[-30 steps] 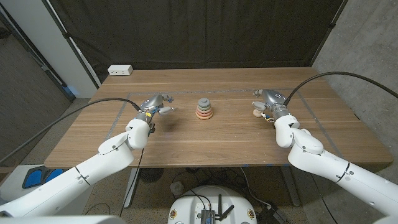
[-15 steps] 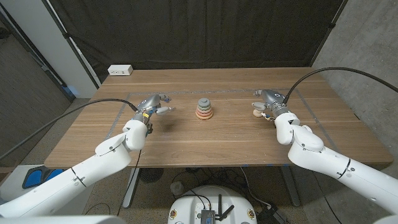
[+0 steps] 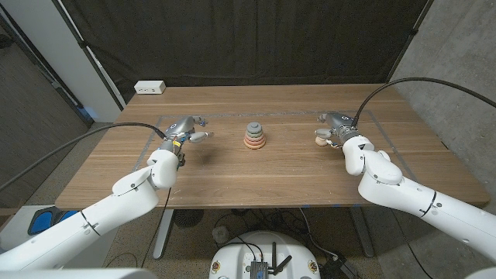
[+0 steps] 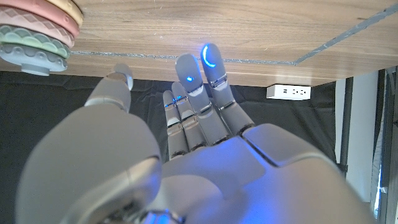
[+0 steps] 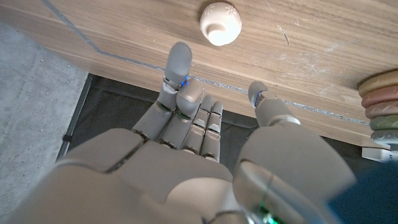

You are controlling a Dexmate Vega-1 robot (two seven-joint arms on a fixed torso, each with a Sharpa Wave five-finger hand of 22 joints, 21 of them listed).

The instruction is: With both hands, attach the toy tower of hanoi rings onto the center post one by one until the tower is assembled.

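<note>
While the stacked tower stands mid-table in the head view, the left hand and right hand are seen well apart from it on either side, both released and holding nothing. Beside the tower in the left wrist view, spread fingers are shown. Near the tower in the right wrist view, a small cream cap piece is seen just beyond the fingers; it is judged light, rigid and smooth, best pinched at its rim.
</note>
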